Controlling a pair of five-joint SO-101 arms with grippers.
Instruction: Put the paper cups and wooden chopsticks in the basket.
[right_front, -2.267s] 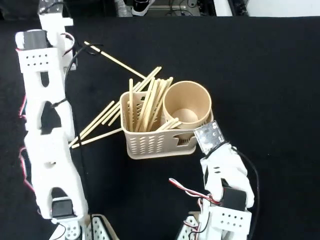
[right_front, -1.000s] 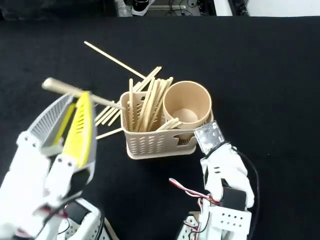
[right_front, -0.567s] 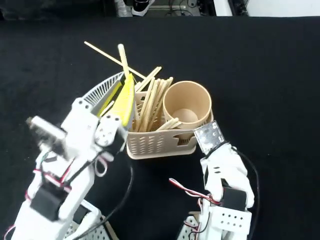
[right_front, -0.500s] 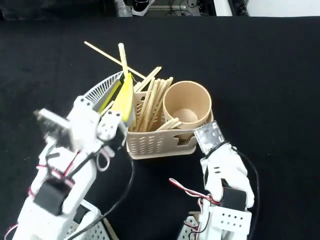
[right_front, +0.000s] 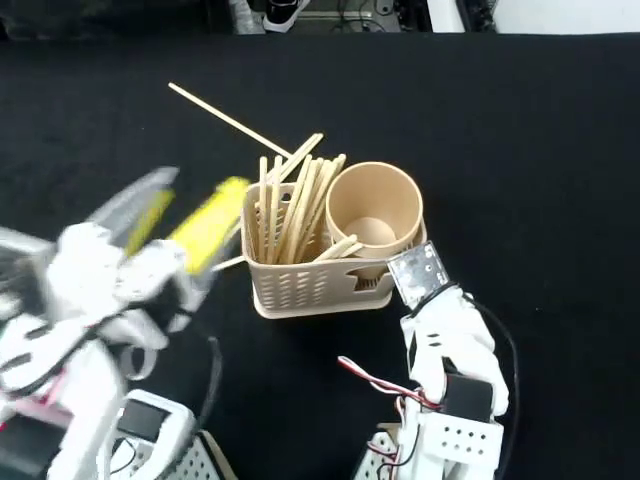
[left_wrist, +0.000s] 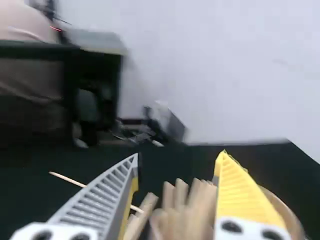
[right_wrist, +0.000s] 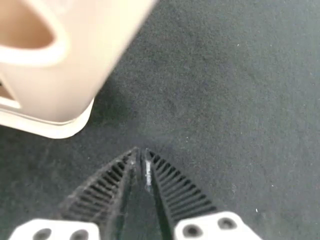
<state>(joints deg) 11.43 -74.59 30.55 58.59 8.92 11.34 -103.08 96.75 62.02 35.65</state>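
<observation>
The left gripper gapes wide with nothing in it, at 9 o'clock from the basket. The right gripper is pinched nearly closed and empty, at the basket's 5 o'clock. The chopsticks and paper cup stand in the basket. A loose chopstick lies at 11 o'clock on the black table. The left wrist view adds a white wall and dark furniture.

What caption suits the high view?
The basket holds chopsticks and a paper cup; a loose chopstick lies on the table beyond; left gripper open beside it.
</observation>
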